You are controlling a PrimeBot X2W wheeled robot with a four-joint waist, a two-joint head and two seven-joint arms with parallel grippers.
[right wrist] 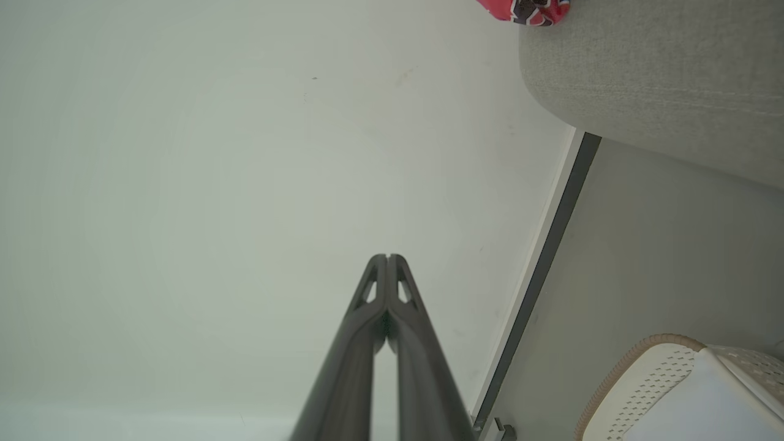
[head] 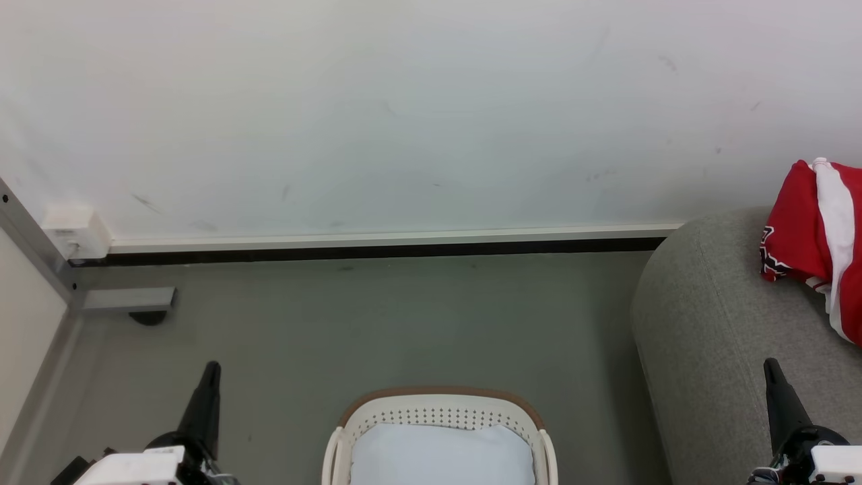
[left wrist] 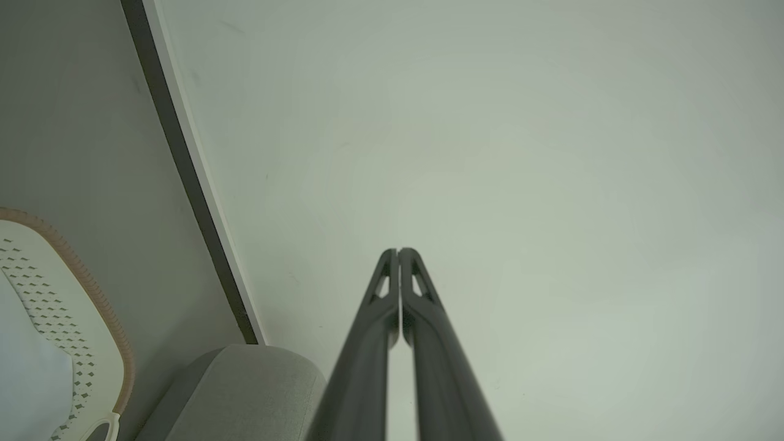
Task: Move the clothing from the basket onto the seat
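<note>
The red clothing (head: 811,232) with white stripes lies on the grey seat (head: 714,323) at the right edge of the head view; a corner of the clothing (right wrist: 523,10) shows on the seat (right wrist: 661,73) in the right wrist view. The cream basket (head: 438,414) with its brown rim stands on the floor at bottom centre, holding a pale bluish-white cloth (head: 441,455). My left gripper (head: 211,369) is shut and empty at lower left, left of the basket. My right gripper (head: 770,365) is shut and empty, over the seat's front. Both wrist views show tips pressed together, left gripper (left wrist: 399,251), right gripper (right wrist: 387,257).
A white wall with a dark baseboard (head: 377,252) runs behind the grey floor (head: 377,323). A grey metal frame (head: 40,256) and a white box (head: 75,232) stand at the left. The basket (left wrist: 67,318) and the seat (left wrist: 245,386) also show in the left wrist view.
</note>
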